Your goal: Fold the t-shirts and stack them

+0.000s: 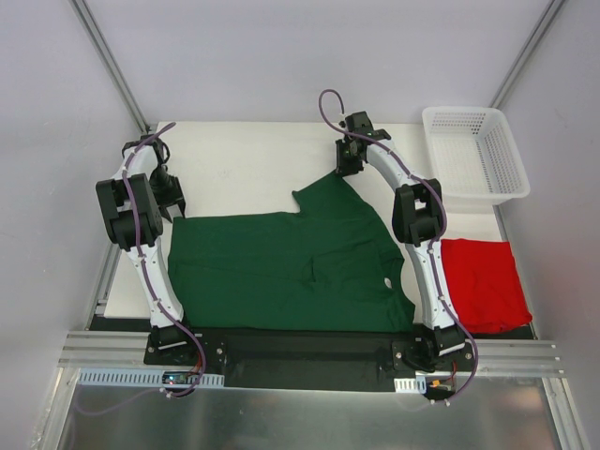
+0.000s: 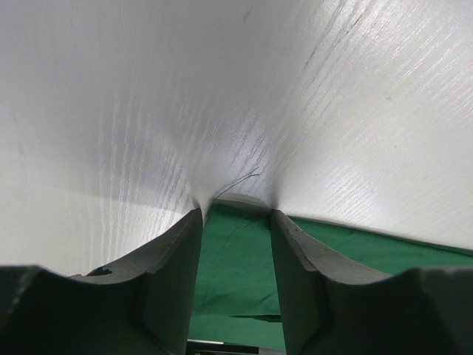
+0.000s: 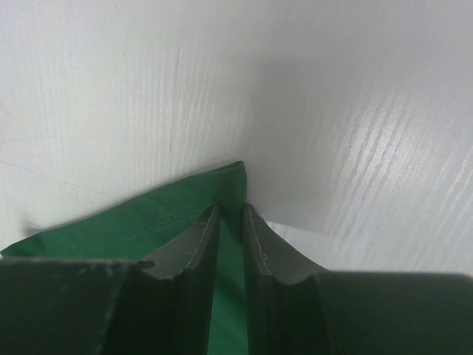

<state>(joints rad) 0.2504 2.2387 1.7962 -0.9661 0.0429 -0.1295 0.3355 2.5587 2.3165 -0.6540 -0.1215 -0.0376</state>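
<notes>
A dark green t-shirt (image 1: 281,267) lies spread flat across the middle of the table. My right gripper (image 1: 345,169) is at the shirt's far right corner and is closing on that corner; in the right wrist view the green fabric (image 3: 148,222) lies between the slightly parted jaws of the gripper (image 3: 231,208). My left gripper (image 1: 174,204) is down at the shirt's far left corner. Its fingers stand apart in the left wrist view (image 2: 236,211), astride the green edge (image 2: 236,259), tips at the table. A folded red t-shirt (image 1: 480,281) lies at the right.
A white plastic basket (image 1: 473,155) stands at the back right corner. The white tabletop (image 1: 244,159) stretches behind the shirt. Grey walls and metal frame posts enclose the table on the left, right and back.
</notes>
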